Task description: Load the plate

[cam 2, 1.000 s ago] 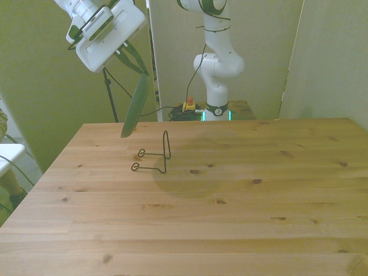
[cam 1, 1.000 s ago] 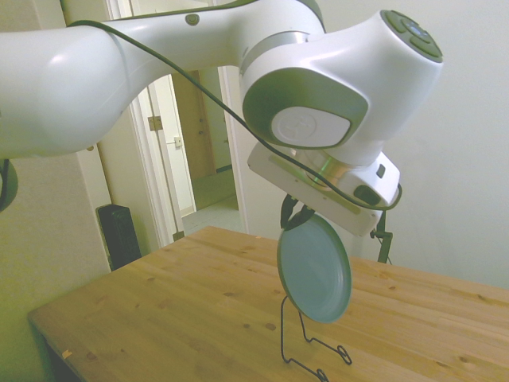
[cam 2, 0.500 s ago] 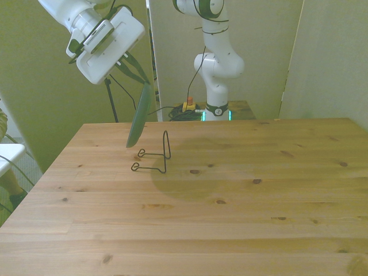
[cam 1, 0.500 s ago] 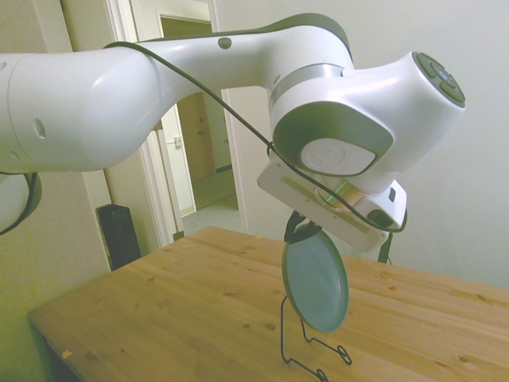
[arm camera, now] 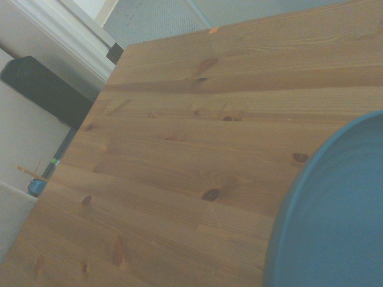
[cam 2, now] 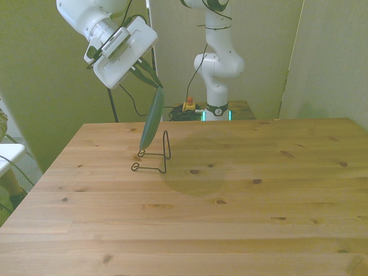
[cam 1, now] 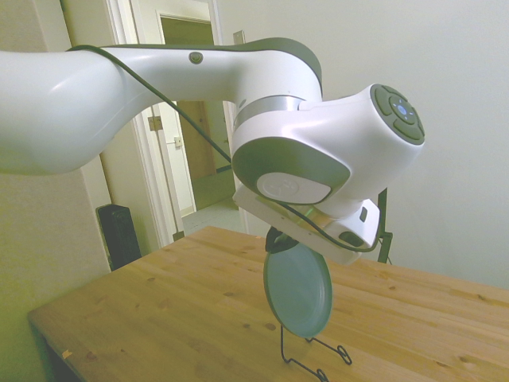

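The gripper [cam 2: 150, 73] pinches the top rim of the plate [cam 2: 152, 118], holding the teal disc on edge and tilted in the air above the desk [cam 2: 230, 201], its lower rim hanging just over the low feet of a black wire stand [cam 2: 156, 155]. In the side view the plate [cam 1: 297, 290] hides the stand's upright, and only the bent wire base [cam 1: 318, 358] shows beneath it — whether rim and wire touch cannot be told. The stand sits toward the far edge of the desk, nearer the front view's left edge than its right. From the stand to the near edge, and across to the edge on the front view's right, the planks lie bare and knotted. The wrist view shows the plate's [arm camera: 335, 209] raised rim curving close over the boards, with the desk's edge beyond it and a dark box [arm camera: 48, 89] on the floor past that edge. In the side view that box [cam 1: 119, 235] stands off the desk's far corner, beside a white door frame [cam 1: 147, 143].
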Controlling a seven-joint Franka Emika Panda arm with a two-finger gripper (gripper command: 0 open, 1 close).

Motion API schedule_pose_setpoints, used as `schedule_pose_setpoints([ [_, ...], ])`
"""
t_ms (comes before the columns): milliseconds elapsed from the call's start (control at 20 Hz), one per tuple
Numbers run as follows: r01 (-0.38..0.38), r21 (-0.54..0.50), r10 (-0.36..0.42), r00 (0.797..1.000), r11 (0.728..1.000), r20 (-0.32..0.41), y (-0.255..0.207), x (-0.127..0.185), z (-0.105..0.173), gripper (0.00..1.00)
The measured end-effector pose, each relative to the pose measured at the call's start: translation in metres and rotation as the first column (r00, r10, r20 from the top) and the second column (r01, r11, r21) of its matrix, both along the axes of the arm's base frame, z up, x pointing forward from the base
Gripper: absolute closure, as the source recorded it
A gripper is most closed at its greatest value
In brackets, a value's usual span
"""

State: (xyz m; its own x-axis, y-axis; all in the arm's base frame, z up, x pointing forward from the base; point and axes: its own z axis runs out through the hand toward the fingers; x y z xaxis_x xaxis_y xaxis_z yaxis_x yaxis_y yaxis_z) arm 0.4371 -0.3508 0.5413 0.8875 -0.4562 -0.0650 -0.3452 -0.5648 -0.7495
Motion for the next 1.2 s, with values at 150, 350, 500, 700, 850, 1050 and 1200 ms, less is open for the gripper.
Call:
schedule_pose_setpoints([
  [150,0.007,-0.006,-0.007,1.000,1.000,0.007,-0.001,-0.001,0.000,1.00],
  [350,0.007,-0.015,-0.007,1.000,1.000,0.018,-0.003,-0.002,-0.002,1.00],
  [500,0.003,-0.007,-0.003,1.000,1.000,0.020,-0.006,-0.003,-0.009,1.00],
  [700,-0.008,0.010,0.008,0.999,1.000,0.034,-0.015,-0.010,-0.015,1.00],
  [850,-0.025,0.011,0.025,0.999,1.000,0.042,-0.017,-0.008,-0.024,1.00],
  [1050,-0.054,0.010,0.053,0.997,0.999,0.054,-0.016,-0.006,-0.026,1.00],
  [1200,-0.063,0.011,0.063,0.996,0.998,0.058,-0.018,-0.006,-0.031,1.00],
])
